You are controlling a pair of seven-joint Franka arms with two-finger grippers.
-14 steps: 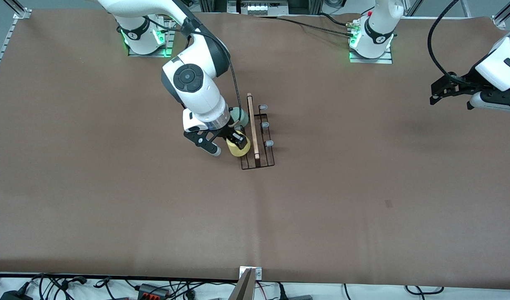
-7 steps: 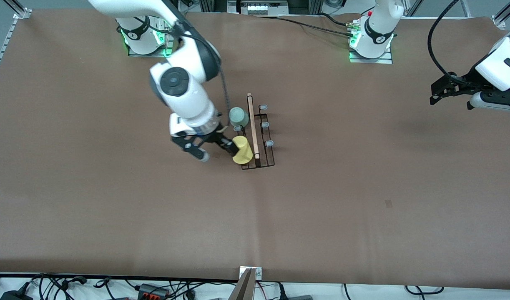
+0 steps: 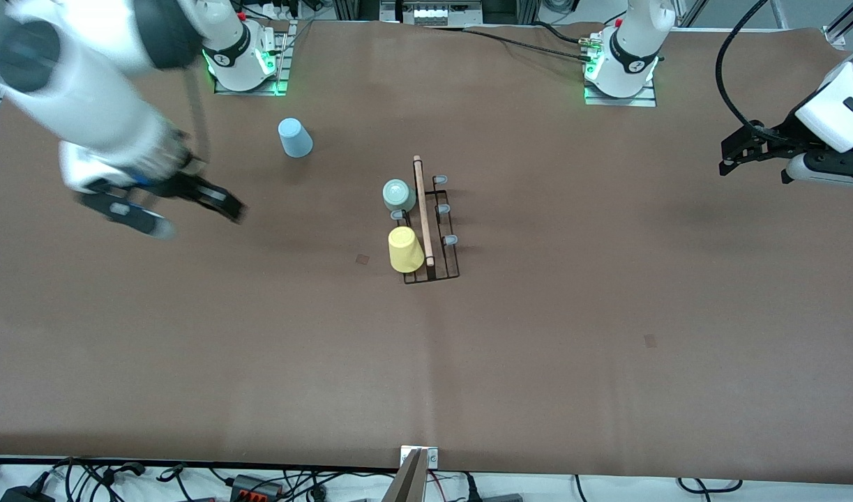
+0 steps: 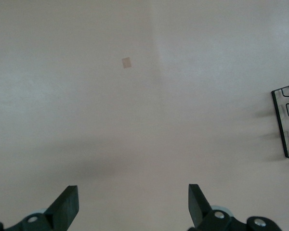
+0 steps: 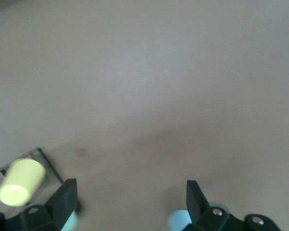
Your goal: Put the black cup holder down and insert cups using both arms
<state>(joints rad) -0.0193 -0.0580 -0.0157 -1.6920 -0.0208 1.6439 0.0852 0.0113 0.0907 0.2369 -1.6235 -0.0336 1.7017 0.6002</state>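
The black cup holder (image 3: 441,240) stands mid-table with its wooden rod (image 3: 421,209) on top. The mint green cup (image 3: 399,194) and the yellow cup (image 3: 405,249) sit on pegs on the side toward the right arm's end. The light blue cup (image 3: 295,137) stands upside down on the table near the right arm's base. My right gripper (image 3: 187,214) is open and empty over bare table toward the right arm's end; its wrist view (image 5: 130,204) shows the yellow cup (image 5: 20,182). My left gripper (image 3: 755,171) is open and empty and waits at the left arm's end (image 4: 132,207).
The brown table mat (image 3: 538,348) spreads wide around the holder. A small dark patch (image 3: 363,259) lies beside the yellow cup, another (image 3: 650,340) nearer the front camera. A corner of the holder (image 4: 286,122) shows in the left wrist view.
My right gripper has let go of the yellow cup on its peg and swung away toward the right arm's end. The light blue cup has come into view. The left arm has not moved.
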